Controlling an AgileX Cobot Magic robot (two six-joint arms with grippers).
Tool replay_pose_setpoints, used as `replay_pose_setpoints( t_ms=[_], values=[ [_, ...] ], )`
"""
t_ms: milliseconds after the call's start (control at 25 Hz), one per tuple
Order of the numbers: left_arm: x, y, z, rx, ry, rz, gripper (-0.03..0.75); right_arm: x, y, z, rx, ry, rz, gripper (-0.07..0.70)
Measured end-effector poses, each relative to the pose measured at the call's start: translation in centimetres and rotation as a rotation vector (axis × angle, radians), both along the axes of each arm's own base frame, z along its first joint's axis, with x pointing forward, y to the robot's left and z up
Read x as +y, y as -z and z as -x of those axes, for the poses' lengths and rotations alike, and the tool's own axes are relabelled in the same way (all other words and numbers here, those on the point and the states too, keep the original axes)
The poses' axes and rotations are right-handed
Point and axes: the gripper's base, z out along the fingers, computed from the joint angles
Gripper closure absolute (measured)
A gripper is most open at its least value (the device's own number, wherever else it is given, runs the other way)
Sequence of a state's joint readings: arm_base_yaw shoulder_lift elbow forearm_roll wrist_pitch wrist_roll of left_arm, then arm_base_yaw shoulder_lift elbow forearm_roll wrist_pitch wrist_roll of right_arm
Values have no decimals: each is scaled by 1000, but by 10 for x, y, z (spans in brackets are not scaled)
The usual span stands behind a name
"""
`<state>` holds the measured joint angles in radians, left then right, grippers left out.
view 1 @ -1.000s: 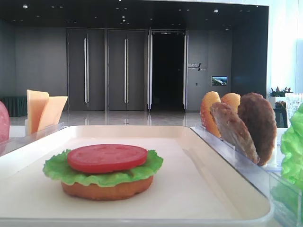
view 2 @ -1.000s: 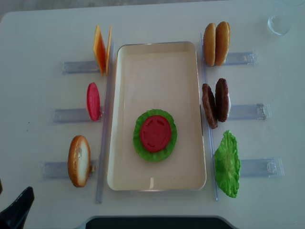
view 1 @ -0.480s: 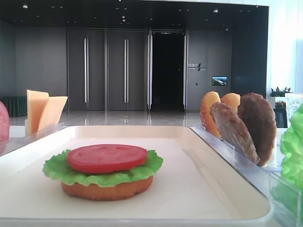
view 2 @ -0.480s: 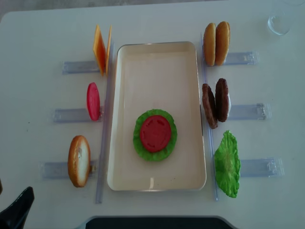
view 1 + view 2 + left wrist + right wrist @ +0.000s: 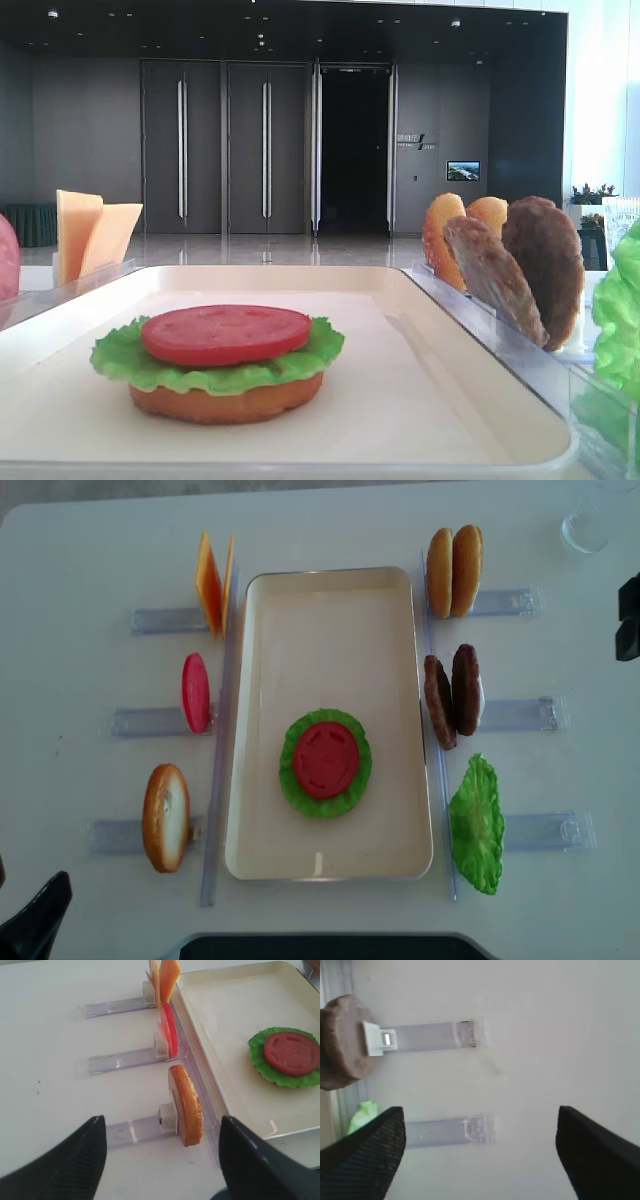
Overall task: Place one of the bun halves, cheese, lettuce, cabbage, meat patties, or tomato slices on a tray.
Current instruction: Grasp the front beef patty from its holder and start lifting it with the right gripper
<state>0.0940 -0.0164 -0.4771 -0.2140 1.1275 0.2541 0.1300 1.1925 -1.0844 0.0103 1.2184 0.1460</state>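
On the tray (image 5: 330, 600) a bun half, lettuce and tomato slice (image 5: 325, 759) were stacked, while the meat patties (image 5: 452, 696) remained racked just beside its right rim, with the right tool (image 5: 480, 1155) spread wide and empty.

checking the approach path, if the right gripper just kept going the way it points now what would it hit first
Probably the bare table. The open right gripper aims at empty tabletop between two clear holders, with the meat patties off to the side. Depth is unclear.
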Motion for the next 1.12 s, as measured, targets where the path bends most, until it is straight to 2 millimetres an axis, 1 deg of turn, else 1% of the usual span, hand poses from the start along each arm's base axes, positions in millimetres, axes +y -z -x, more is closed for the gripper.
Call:
replay_pose_setpoints(
  t_ms=[120,280,400,600,720,840,960,1120],
  values=[
    [0,0,0,0,0,0,181,22,0,3,4,-29,-28,51],
    [0,0,0,0,0,0,181,56,2,2,31,-80,-53,51],
    [0,0,0,0,0,0,181,81,9,-1,68,-119,-52,51],
    [0,0,0,0,0,0,181,120,24,-12,125,-180,-35,51],
    [0,0,0,0,0,0,181,141,25,-20,132,-208,-38,51],
    [0,0,0,0,0,0,181,156,27,-28,133,-229,-36,51],
    [0,0,0,0,0,0,181,168,30,-36,135,-242,-35,51],
    [0,0,0,0,0,0,181,174,33,-44,138,-244,-33,51]
  ],
)
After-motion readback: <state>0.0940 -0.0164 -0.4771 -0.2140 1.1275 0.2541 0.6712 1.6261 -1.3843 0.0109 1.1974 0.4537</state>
